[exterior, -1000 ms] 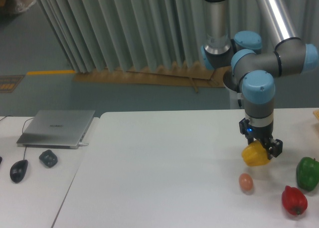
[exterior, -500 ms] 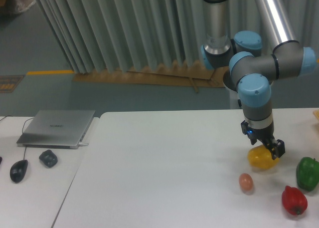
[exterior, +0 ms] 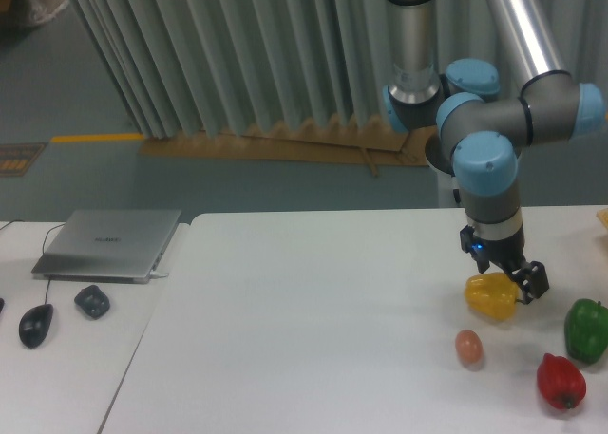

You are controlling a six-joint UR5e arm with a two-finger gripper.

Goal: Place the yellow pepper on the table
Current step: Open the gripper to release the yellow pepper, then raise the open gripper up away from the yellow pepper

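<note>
On the far left stands a smaller desk [exterior: 57, 358] with a closed laptop [exterior: 107, 244], a dark mouse [exterior: 35, 324] at its near left and a small grey object [exterior: 92, 301] just right of the mouse. None of this bears on the task.

The table [exterior: 304, 330] takes up the rest of the view, and its left and middle parts carry nothing visible.

Toward the right, the pepper [exterior: 491, 296] lies low on the table surface, or so close to it that no gap can be made out. It leans to one side rather than standing on its base. The gripper [exterior: 510, 284] is above its upper right edge, the fingers well clear of the yellow skin. The jaws are already open.

An egg [exterior: 468, 347] sits nearer the camera, just left of the pepper and apart from it. Further right are a red pepper [exterior: 560, 381], near, and a green pepper [exterior: 586, 330] beyond it.

As a judgement, the carrying and lowering look essentially done, since the pepper appears to be down among the other items. What seems left is lifting the arm away without nudging the pepper toward the egg.
</note>
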